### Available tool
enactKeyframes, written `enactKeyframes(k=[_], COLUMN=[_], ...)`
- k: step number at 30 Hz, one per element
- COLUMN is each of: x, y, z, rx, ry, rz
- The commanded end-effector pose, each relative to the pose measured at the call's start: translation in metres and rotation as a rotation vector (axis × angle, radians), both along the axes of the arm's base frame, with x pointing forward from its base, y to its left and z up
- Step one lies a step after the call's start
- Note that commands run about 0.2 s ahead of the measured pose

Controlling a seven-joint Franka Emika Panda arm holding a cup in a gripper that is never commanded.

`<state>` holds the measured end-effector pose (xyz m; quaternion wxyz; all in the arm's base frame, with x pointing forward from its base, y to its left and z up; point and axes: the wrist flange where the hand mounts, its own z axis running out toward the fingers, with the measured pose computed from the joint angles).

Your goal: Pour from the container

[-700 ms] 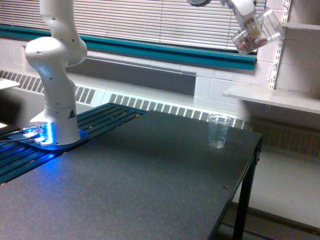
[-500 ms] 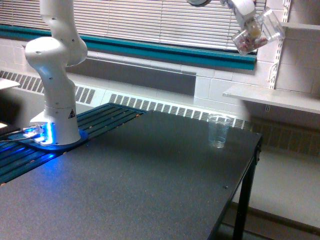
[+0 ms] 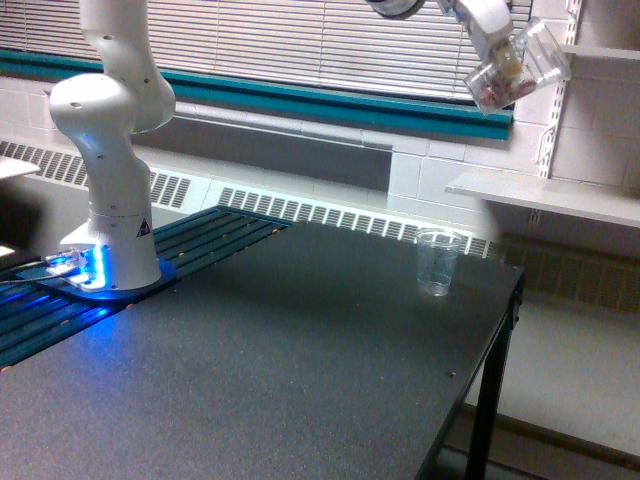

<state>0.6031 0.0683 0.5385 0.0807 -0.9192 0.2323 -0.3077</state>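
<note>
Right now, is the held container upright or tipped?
Tipped. The container slants in the gripper, with its pinkish pieces gathered at the lower left end.

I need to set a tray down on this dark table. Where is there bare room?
Most of the dark speckled tabletop is bare: the wide stretch between the white robot base at the exterior view's left and the clear ribbed plastic cup near the far right edge. Only that cup's corner is taken. The gripper holds the small clear container of pinkish pieces tilted high above.
</note>
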Motion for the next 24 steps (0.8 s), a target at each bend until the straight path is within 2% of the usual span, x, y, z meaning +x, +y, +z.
enactKeyframes(k=[1, 16, 24], x=[-0.001, -0.008, -0.018], y=[0.029, 0.083, 0.1], z=[-0.015, -0.056, -0.076], rx=[-0.012, -0.024, -0.051], ry=[0.006, 0.096, 0.16], rz=[0.088, 0.281, 0.368])
